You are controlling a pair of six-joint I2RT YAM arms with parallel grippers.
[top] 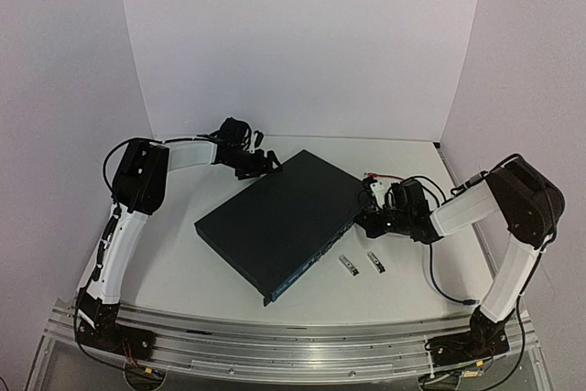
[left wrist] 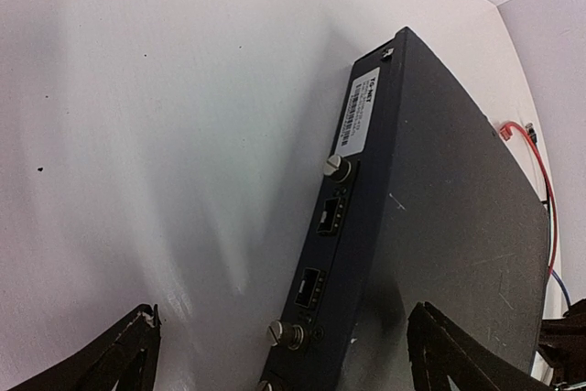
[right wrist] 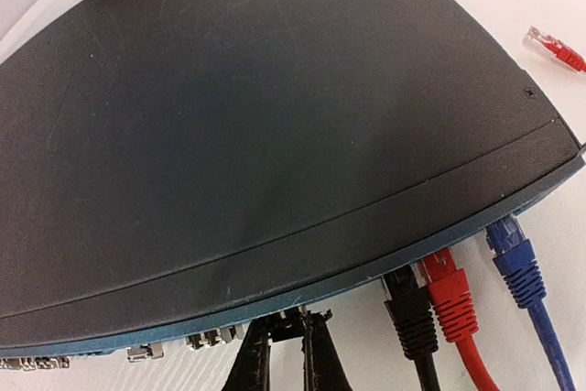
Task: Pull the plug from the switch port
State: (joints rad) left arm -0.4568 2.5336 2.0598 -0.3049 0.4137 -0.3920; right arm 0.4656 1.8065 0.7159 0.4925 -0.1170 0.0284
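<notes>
White bench (top: 174, 267) carries the dark switch (top: 275, 222) lying flat and skewed, two small silver modules (top: 348, 265) just beside its socket edge, a loose red plug (right wrist: 549, 46) near its far corner

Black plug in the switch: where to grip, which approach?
Probably pinch the black plug by its ribbed boot, top and bottom, approaching the switch port face head-on. The red plug sits tight beside it, leaving no room for a finger between.
</notes>
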